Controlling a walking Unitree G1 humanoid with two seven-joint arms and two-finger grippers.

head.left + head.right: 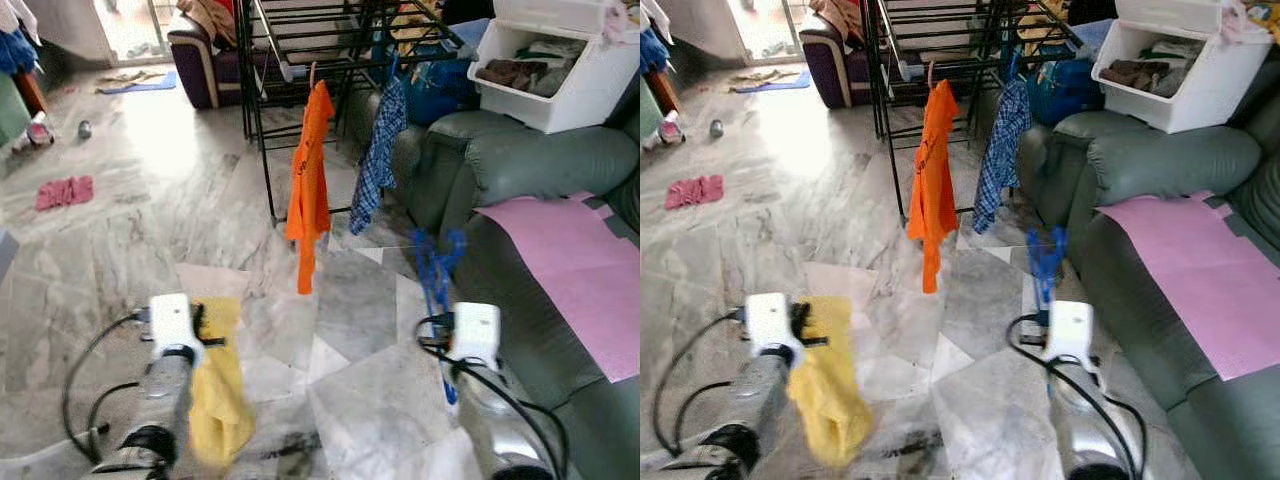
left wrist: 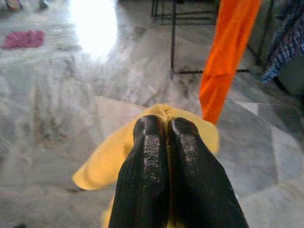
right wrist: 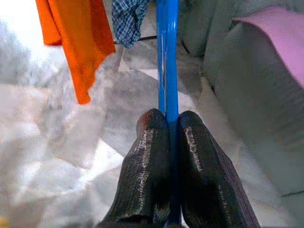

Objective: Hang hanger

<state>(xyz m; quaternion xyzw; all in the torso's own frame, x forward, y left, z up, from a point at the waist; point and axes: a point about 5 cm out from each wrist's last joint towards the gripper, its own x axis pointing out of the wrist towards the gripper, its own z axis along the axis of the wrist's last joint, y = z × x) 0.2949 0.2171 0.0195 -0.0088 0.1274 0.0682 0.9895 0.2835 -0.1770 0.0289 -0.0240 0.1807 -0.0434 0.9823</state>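
My right gripper [image 3: 172, 124] is shut on a blue plastic hanger [image 1: 437, 266], held upright in front of the green sofa. My left gripper [image 2: 165, 127] is shut on a yellow cloth [image 1: 219, 385] that droops beside the left arm. Ahead stands a black drying rack [image 1: 300, 60]. An orange garment [image 1: 310, 185] hangs from its front rail, and a blue checked shirt [image 1: 378, 155] hangs beside it to the right. Both grippers are well short of the rack, over the marble floor.
A green sofa [image 1: 530, 170] with a pink sheet [image 1: 570, 250] lies along the right. A white bin [image 1: 560, 70] of clothes sits on its arm. A purple chair [image 1: 205, 60] stands behind the rack. Pink cloth [image 1: 64, 192] lies on the open floor at the left.
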